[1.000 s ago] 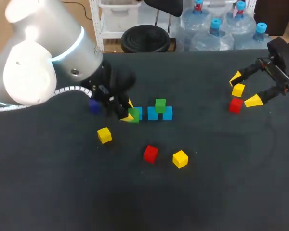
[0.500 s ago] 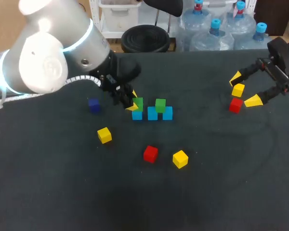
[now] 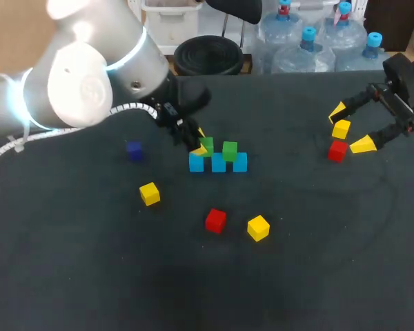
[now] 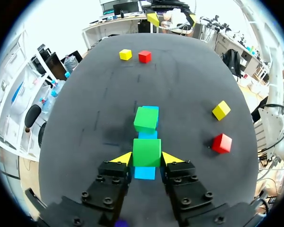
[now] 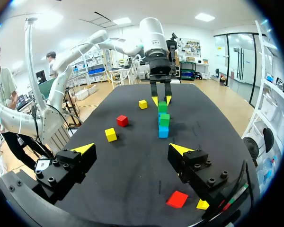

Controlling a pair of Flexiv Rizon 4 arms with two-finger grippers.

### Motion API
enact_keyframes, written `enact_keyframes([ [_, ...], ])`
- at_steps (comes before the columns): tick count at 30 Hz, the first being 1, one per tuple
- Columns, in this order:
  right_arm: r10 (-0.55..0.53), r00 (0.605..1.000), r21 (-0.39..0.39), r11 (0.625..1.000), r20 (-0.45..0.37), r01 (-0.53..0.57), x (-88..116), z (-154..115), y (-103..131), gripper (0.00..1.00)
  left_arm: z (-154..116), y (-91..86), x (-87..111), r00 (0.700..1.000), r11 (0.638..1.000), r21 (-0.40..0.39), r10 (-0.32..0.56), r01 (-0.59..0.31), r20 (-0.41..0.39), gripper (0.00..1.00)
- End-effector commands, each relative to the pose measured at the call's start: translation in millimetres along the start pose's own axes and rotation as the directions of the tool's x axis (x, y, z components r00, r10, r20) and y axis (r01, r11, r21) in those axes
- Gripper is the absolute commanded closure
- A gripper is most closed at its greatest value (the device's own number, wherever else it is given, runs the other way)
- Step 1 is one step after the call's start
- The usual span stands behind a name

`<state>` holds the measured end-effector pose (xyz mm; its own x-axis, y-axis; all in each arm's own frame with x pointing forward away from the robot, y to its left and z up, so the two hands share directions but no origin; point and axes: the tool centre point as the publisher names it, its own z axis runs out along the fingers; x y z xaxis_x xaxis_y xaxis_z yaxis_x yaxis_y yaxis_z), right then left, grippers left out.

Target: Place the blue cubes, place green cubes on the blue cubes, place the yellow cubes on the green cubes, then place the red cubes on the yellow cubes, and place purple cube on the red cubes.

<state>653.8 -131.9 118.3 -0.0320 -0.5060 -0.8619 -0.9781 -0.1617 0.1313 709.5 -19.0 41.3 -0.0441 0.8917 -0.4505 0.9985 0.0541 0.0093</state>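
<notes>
Left gripper [image 4: 147, 158] pinches a green cube [image 4: 146, 150] between its tips, blue cube [image 4: 145, 173] directly under it, second green cube [image 4: 146, 119] just ahead; right gripper [image 5: 132, 150] spread wide, red cube [image 5: 178, 199] beneath.

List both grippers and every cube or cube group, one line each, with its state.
left gripper: shut on the held green cube
held green cube: gripped over the blue cubes; contact unclear
other green cube: resting on the blue cubes
blue cubes: three in a row
yellow cubes: three, loose, unstacked
red cubes: two, loose, unstacked
purple cube: loose, alone
right gripper: open, holding nothing
</notes>
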Motion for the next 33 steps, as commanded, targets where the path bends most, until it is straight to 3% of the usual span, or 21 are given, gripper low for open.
enact_keyframes([
  [1,-0.001,1.0,0.0,1.0,0.0,0.001,0.3,0.6,-0.3,0.0,5.8,2.8,-0.7,1.0,1.0,0.007,-0.001,0.001,0.0,1.0],
  [33,-0.001,1.0,0.0,1.0,0.0,0.001,0.3,0.6,-0.3,0.0,13.1,3.0,6.2,1.0,1.0,0.021,-0.011,0.011,0.001,1.0],
])
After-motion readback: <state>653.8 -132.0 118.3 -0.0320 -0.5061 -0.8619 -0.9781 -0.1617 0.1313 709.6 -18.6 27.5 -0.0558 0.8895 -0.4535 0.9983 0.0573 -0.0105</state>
